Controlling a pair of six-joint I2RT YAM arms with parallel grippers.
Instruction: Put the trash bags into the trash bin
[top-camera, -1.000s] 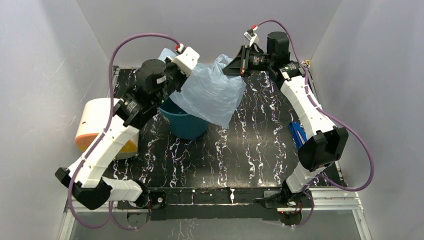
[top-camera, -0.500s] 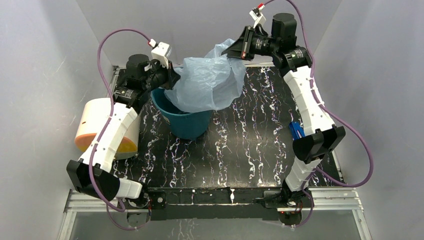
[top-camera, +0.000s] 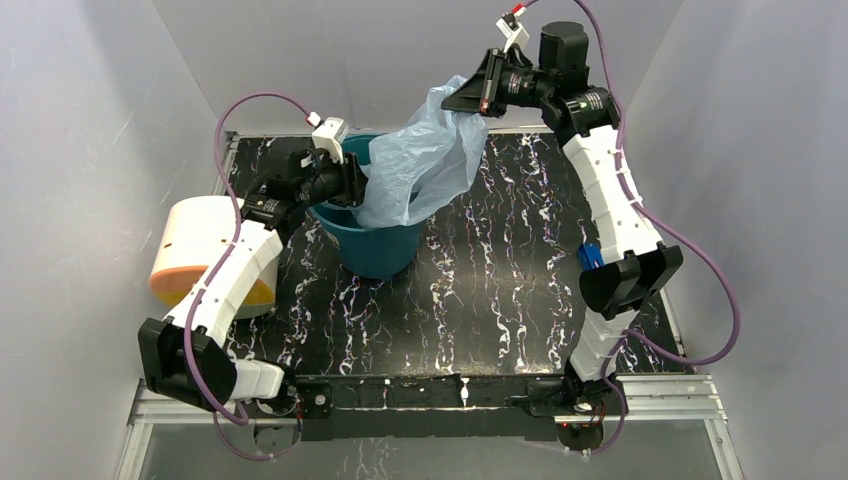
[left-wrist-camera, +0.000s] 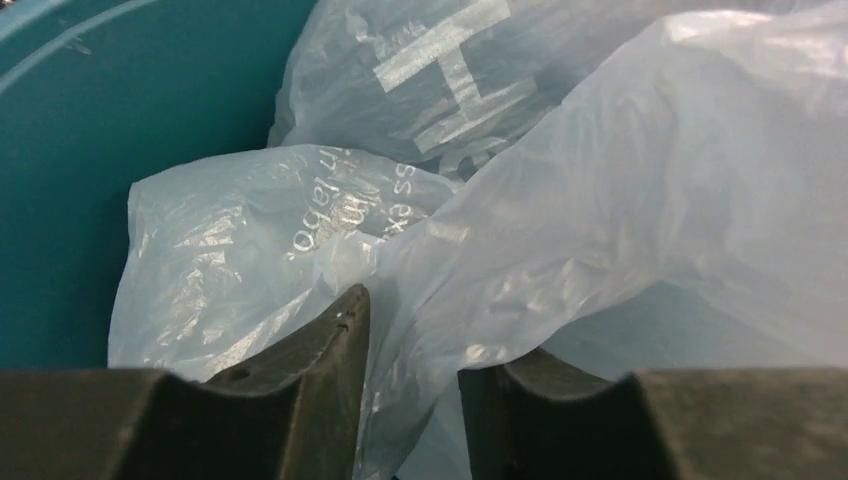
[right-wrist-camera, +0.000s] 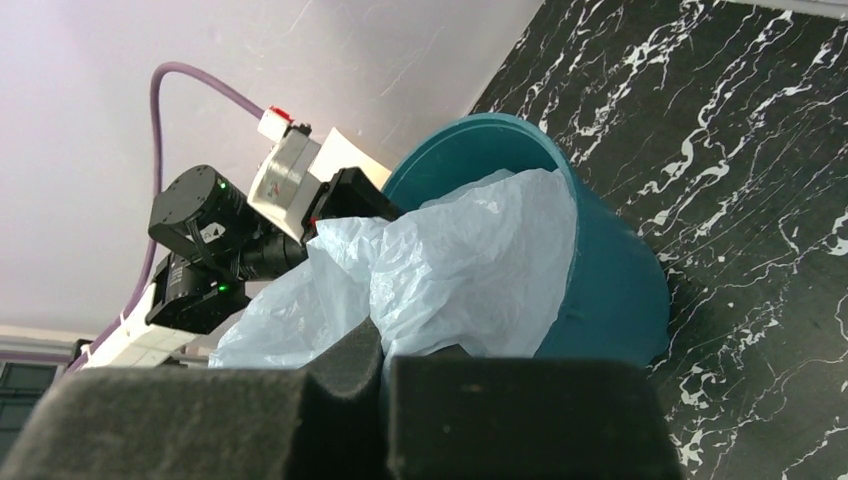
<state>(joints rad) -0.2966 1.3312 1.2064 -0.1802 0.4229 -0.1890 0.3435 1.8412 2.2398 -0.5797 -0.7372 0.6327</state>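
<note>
The bin (top-camera: 375, 245) stands on the table (top-camera: 500, 300), toward its back left. The bag (top-camera: 425, 165) lies partly in the bin, the rest rising over the back right rim. A cylinder (top-camera: 200, 250) lies left of the bin, on its side, and a small object (top-camera: 592, 262) sits far right.

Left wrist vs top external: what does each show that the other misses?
Left wrist only: white lettering on the bag, and the gap between the left end effector's fingers, with film in it. Top external only: the right end effector holding the bag's top end up, the cream cylinder, and the table. Both: the bag hanging into the bin.
</note>
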